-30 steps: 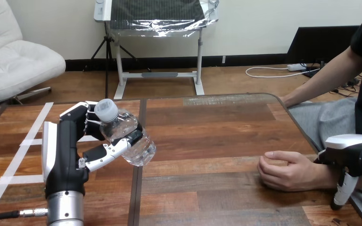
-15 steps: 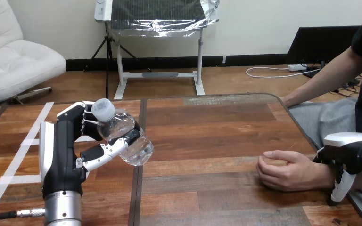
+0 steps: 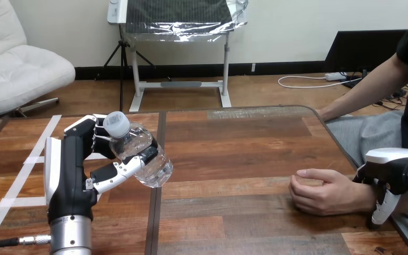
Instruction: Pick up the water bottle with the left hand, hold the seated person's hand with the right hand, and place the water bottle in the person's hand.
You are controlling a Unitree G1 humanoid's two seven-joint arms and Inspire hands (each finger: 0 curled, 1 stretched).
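The water bottle (image 3: 138, 151) hangs tilted above the desk's (image 3: 244, 154) left part, with the left hand's (image 3: 70, 170) fingers and thumb curled round it. The right hand (image 3: 392, 166) sits over the wrist of the person's hand (image 3: 324, 194), which rests on the desk; whether it grips I cannot tell.

right robot hand (image 3: 392, 169): cut by right edge; underside hidden at the person's wrist (image 3: 362, 197); hold cannot be told | water bottle (image 3: 141, 149): partly covered by left robot hand (image 3: 70, 170) | person's hand (image 3: 323, 192): palm hidden, turned toward counter (image 3: 244, 154)
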